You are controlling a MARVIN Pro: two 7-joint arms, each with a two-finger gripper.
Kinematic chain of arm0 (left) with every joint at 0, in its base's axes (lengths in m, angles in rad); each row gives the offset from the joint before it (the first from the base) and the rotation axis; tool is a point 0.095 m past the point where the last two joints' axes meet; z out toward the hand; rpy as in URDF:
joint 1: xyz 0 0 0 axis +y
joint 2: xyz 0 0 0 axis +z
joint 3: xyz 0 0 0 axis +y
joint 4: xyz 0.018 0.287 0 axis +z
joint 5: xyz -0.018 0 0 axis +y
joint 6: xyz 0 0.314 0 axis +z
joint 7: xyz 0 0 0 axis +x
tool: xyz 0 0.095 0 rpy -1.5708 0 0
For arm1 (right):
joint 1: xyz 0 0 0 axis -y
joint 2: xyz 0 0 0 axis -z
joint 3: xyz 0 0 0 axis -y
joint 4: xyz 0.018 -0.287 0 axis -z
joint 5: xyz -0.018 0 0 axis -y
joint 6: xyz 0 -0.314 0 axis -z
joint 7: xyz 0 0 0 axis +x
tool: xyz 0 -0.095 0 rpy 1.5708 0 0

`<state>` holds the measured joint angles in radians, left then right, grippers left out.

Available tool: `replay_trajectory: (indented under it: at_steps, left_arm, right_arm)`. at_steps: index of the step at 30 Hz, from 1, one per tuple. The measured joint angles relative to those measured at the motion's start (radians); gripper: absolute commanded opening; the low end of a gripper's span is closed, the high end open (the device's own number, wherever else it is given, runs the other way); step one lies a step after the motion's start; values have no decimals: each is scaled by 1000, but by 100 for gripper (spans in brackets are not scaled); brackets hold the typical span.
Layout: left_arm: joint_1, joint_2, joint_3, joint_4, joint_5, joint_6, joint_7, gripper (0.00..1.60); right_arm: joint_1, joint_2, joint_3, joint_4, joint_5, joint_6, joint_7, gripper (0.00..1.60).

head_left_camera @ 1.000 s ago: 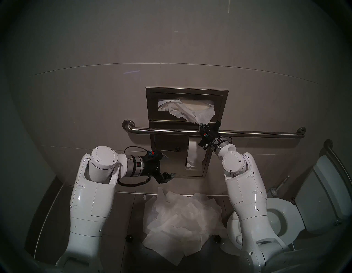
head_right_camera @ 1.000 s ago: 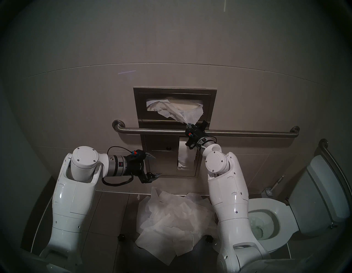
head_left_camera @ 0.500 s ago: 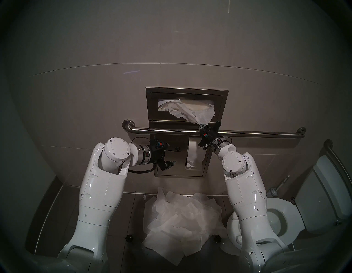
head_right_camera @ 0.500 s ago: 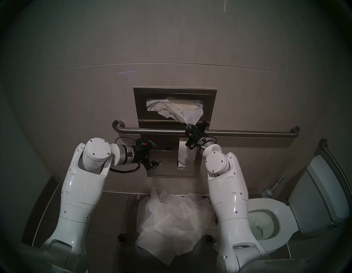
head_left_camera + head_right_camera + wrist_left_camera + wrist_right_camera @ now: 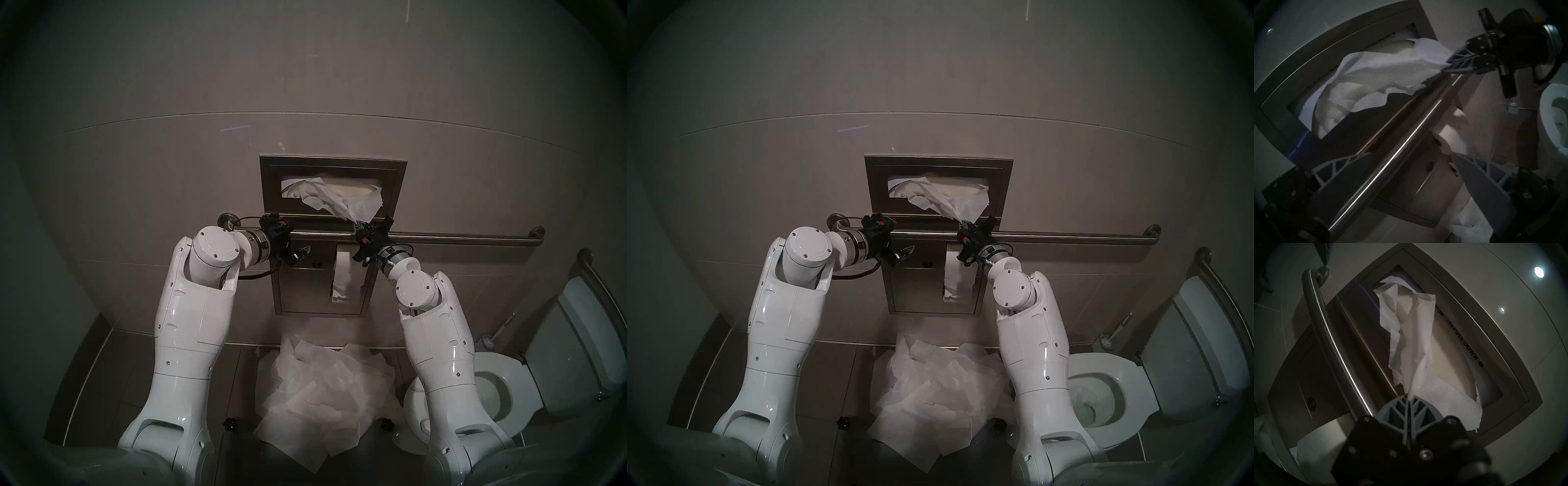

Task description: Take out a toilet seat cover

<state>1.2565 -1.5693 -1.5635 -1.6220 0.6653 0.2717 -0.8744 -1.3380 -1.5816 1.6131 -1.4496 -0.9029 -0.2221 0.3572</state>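
The toilet seat cover is a wrinkled white tissue sheet hanging partly out of the slot of the steel wall dispenser. My right gripper is shut on the sheet's lower tip, just above the grab bar. My left gripper stands open at the bar's left part, holding nothing. In the left wrist view the bar runs between its fingers, with the sheet and the right gripper beyond.
A pile of loose white sheets covers the floor between my arms. A toilet paper roll hangs in the lower panel. The toilet and a brush stand at the right.
My left arm has risen and swung in toward the wall, from beside the lower panel up to the grab bar, still open. The right gripper and the sheet have stayed put.
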Motion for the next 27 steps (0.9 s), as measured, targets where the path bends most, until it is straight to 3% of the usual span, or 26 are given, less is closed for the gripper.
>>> replay_trajectory:
  at_steps: [14,20,27]
  left_arm:
    - [-85,-19,3,62,15,-26,66,160]
    - [-126,-1,44,90,71,-60,82,160]
    - [-172,48,122,197,189,-143,102,160]
  right_arm:
    - [0,-2,1,0,-2,-3,2,0]
    - [0,-2,2,0,-5,-4,3,0]
    - [0,-4,3,-1,-11,-5,3,0]
